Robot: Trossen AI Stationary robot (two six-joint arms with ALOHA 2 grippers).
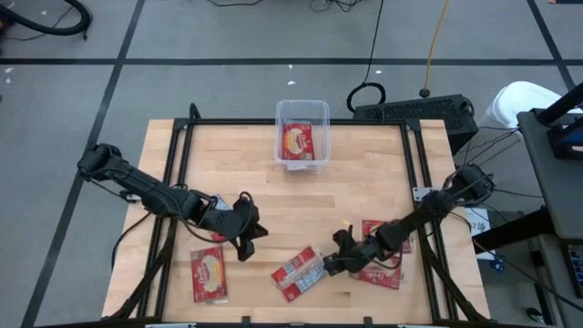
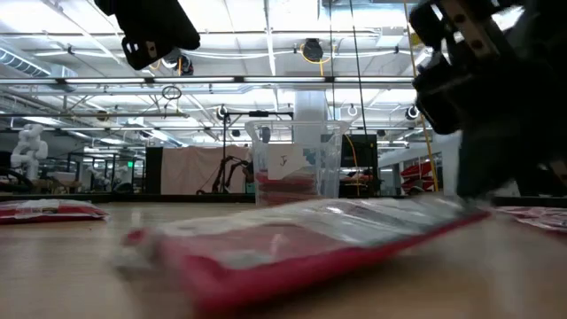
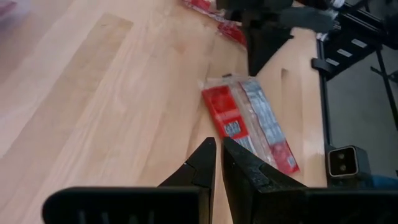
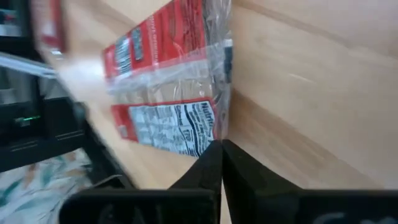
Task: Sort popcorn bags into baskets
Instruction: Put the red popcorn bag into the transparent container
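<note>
low view: near packet [image 2: 292, 244] blurred, print unreadable; right arm [image 2: 487, 89] cut off by the edge. right wrist view: packet's [image 4: 165, 87] clear edge hides behind the fingertips [image 4: 214, 163], grip unclear. high view: lettering in tub [image 1: 301, 134] too small.

The table [image 1: 273, 210] has a light wooden top bounded by a dark metal frame.

Items resting directly on the top:
- A clear plastic tub [image 1: 301, 111] stands at the middle of the far edge.
- One popcorn bag [image 1: 209, 273], printed face up, lies near the front left corner.
- A second bag [image 1: 297, 272], back side up, lies at the front centre.
- Two further bags [image 1: 378, 273] lie overlapping at the front right, near the frame rail.

The middle of the top is bare wood.
</note>
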